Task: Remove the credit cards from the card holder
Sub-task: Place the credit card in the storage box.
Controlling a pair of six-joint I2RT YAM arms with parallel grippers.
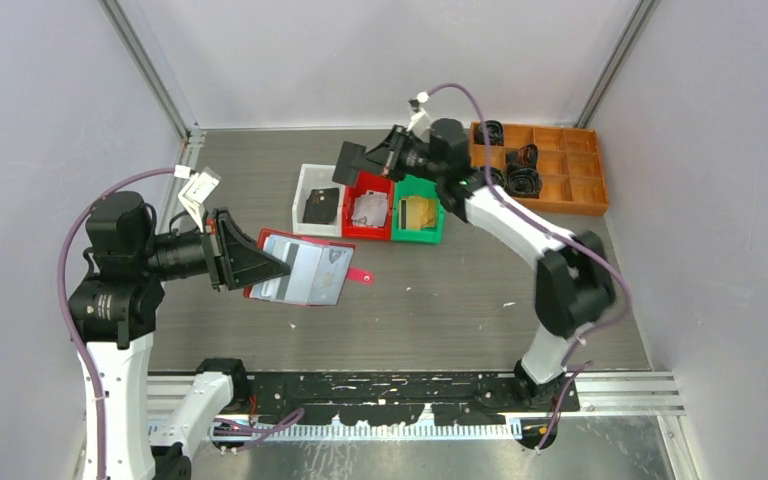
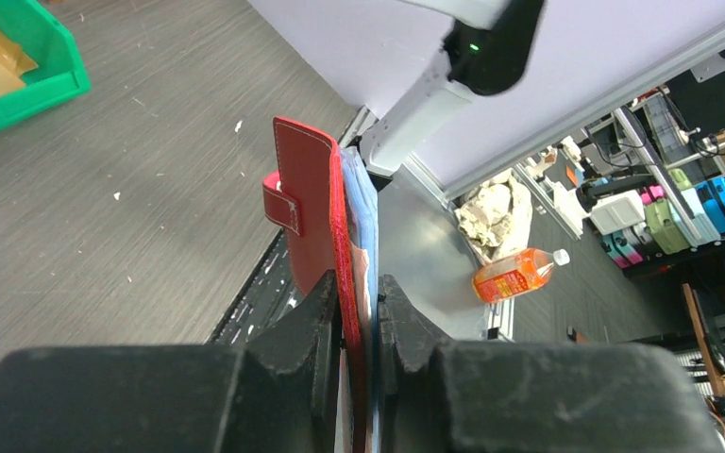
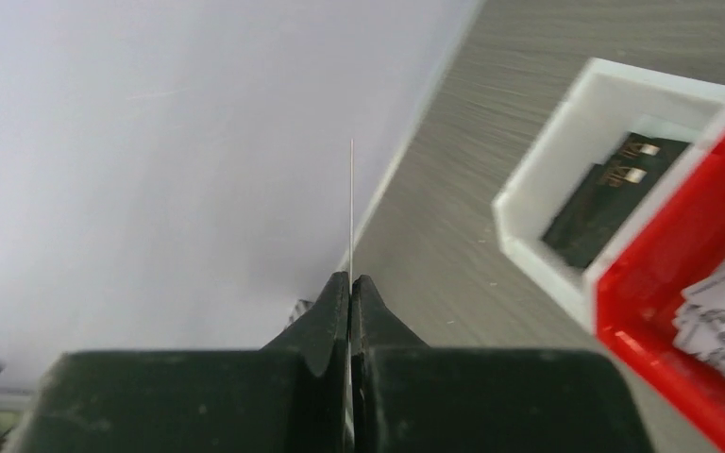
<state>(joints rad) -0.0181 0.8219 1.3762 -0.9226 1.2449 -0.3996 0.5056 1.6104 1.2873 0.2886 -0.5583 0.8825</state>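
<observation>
Far-centre bins on counter; left fingers pinch holder, right fingers pinch card over them.

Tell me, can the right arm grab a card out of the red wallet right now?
Probably not yet. The right pincer is shut on a thin card up near the white bin, well apart from the card holder that the left pincer is holding.

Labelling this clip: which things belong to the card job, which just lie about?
Job: card holder in left fingers; card in right fingers; cards in white bin, red bin, green bin.
Lying about: orange divided tray; orange bottle beyond the table.
</observation>
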